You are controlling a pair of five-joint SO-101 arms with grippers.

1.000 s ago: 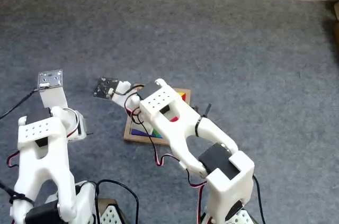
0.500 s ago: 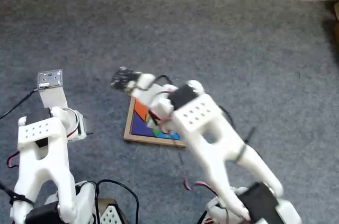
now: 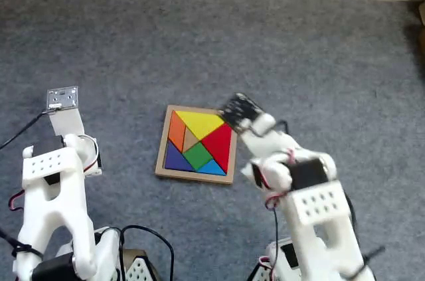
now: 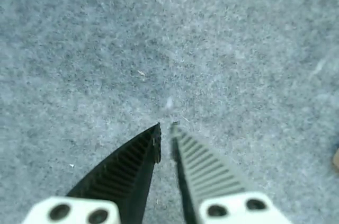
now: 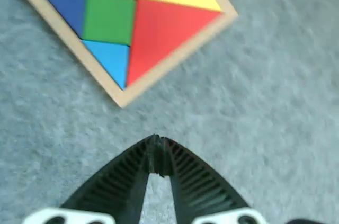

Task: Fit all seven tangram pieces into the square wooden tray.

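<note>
Tangram pieces (image 3: 198, 143) fill the tray (image 3: 161, 163), but the clenched, empty right tool (image 5: 157, 154) near its 4 o'clock corner could knock it; left tool (image 4: 165, 135) almost closed

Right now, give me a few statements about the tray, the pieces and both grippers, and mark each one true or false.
1. All seven pieces sit in the tray. True.
2. The right gripper holds a red piece. False: it is shut on nothing, over carpet beside the tray.
3. The green square touches the red triangle. True.
4. The left gripper hangs over the tray. False: it is over bare carpet, away from the tray.
</note>
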